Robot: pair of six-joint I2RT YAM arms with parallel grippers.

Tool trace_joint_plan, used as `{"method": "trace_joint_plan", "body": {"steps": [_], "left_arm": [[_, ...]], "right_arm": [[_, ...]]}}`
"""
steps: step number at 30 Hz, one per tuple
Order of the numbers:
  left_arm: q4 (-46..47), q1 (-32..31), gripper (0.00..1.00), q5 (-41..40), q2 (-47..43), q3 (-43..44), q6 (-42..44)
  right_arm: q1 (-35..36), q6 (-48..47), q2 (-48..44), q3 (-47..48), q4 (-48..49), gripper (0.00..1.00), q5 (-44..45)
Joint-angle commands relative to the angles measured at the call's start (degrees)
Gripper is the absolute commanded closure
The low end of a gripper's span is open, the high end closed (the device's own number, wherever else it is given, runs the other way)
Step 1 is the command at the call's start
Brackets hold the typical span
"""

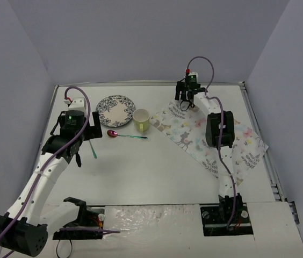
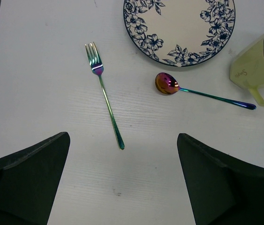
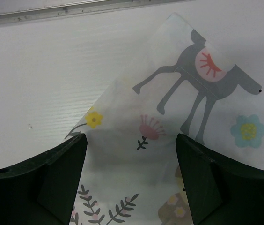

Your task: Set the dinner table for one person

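The large flat white tabletop (image 1: 157, 172) is edged with a thin silver metal rim. A round cream ceramic plate (image 2: 179, 28) is ringed with dark blue flowers. A ceramic mug (image 2: 258, 65) is glazed pale yellow-green. A slim metal fork (image 2: 106, 101) and a slim metal spoon (image 2: 167, 84) are tinted iridescent purple, gold and teal. A thin white cloth (image 3: 169, 122) is printed with a grey animal and pastel flowers.

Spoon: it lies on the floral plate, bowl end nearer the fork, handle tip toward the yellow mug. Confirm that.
Wrong on one point. The left wrist view shows the spoon lying on the white table just beside the floral plate, clear of its rim, not on it. Its bowl end is nearer the fork, handle tip toward the yellow mug.
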Motion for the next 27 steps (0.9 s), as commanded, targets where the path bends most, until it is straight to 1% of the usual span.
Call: {"method": "trace_joint_plan", "body": {"steps": [1, 5, 10, 13, 14, 20, 23, 27], "left_arm": [[2.5, 0.8, 0.03, -0.5, -0.5, 1.0, 0.6], [2.5, 0.9, 0.03, -0.4, -0.6, 0.9, 0.6], [2.3, 1.0, 0.03, -0.6, -1.0, 0.9, 0.6], [2.4, 1.1, 0.03, -0.7, -1.2, 0.9, 0.6], [2.4, 1.1, 0.03, -0.5, -1.4, 0.8, 0.6], [2.8, 1.1, 0.03, 1.0, -2.3, 0.7, 0.2], [2.9, 1.1, 0.03, 1.8, -2.5, 0.8, 0.1], [3.0, 1.2, 0.03, 2.9, -2.8, 0.7, -0.3]], "right_arm": [[-1.1, 4.1, 3.2, 1.5, -6.7, 0.26, 2.5], [-0.9, 6.6, 4.5, 4.4, -6.6, 0.27, 1.2], [1.4, 8.1, 6.4, 10.1, -6.3, 0.26, -0.9], [2.1, 7.3, 4.7, 10.4, -5.7, 0.26, -1.1], [2.1, 6.6, 2.0, 9.2, -5.3, 0.25, -0.8], [2.0, 0.8, -14.4, -4.2, -1.1, 0.23, 2.7], [2.1, -1.2, -26.1, -16.5, -0.5, 0.22, 5.4], [2.5, -0.8, -36.2, -31.0, -0.5, 0.22, 5.9]]}}
